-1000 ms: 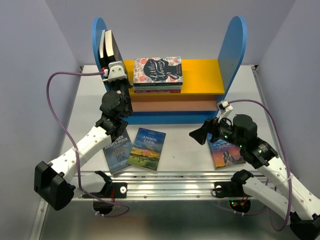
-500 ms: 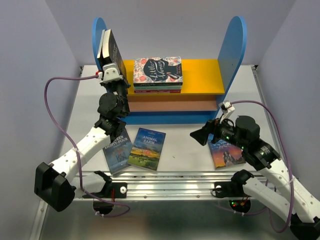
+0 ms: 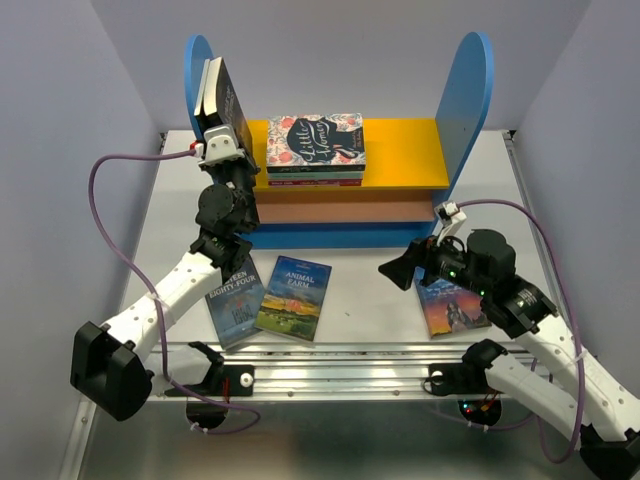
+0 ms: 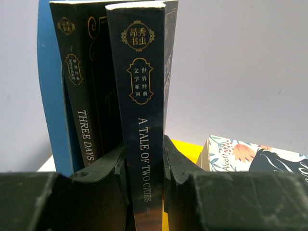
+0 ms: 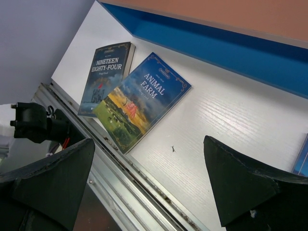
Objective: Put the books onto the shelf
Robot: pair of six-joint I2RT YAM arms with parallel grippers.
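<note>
Gripping book, now tilted further left

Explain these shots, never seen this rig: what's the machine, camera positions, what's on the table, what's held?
Two robot arms bolted at the near edge of a table, each with a two-finger gripper. One camera looks down from behind them; the others sit on each wrist. The left gripper holds A Tale of Two Cities upright at the shelf, beside Three Days to See. The right gripper is open, empty. Flat on the table: Nineteen Eighty-Four, Animal Farm and a third book. Little Women tops a stack on the shelf.
</note>
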